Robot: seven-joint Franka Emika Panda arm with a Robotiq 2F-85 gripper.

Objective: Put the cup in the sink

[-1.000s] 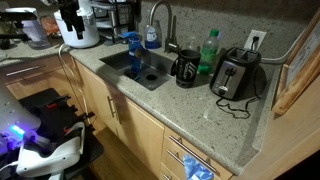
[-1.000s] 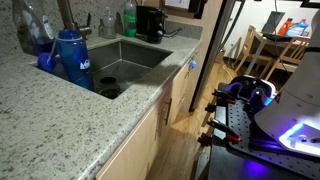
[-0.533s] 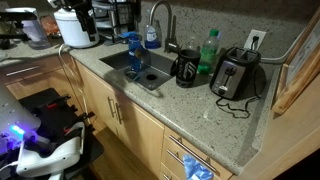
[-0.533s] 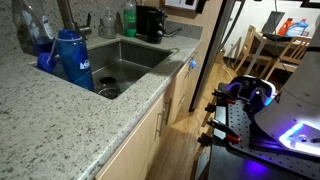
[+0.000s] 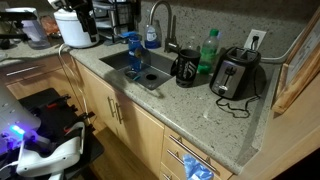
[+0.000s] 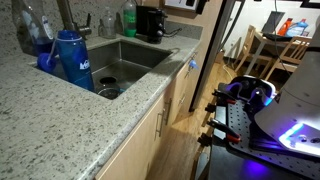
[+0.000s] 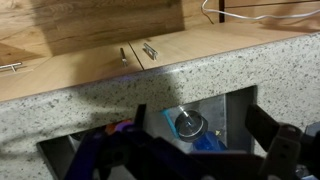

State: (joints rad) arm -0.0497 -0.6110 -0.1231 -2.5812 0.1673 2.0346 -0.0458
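Observation:
The cup [image 6: 70, 59] is a blue tumbler with a blue lid. It stands upright inside the steel sink [image 6: 140, 62], against the wall nearest the camera. It also shows in the sink [image 5: 150, 75] in an exterior view [image 5: 133, 52]. In the wrist view I look down on a round clear container beside it, between my two dark fingers. My gripper [image 7: 201, 122] is open and empty, well above the cup and not touching it. My arm [image 5: 84, 10] shows only as a dark shape at the top left.
On the counter beyond the sink stand a faucet [image 5: 158, 18], a black mug [image 5: 186, 67], a green bottle [image 5: 209, 50] and a toaster [image 5: 236, 75]. A white appliance [image 5: 78, 28] sits at the counter's far left. A blue soap bottle [image 6: 41, 50] stands behind the cup.
The dark arm at the top left shifted a little to the right a second ago and has kept moving since. The cup has not moved.

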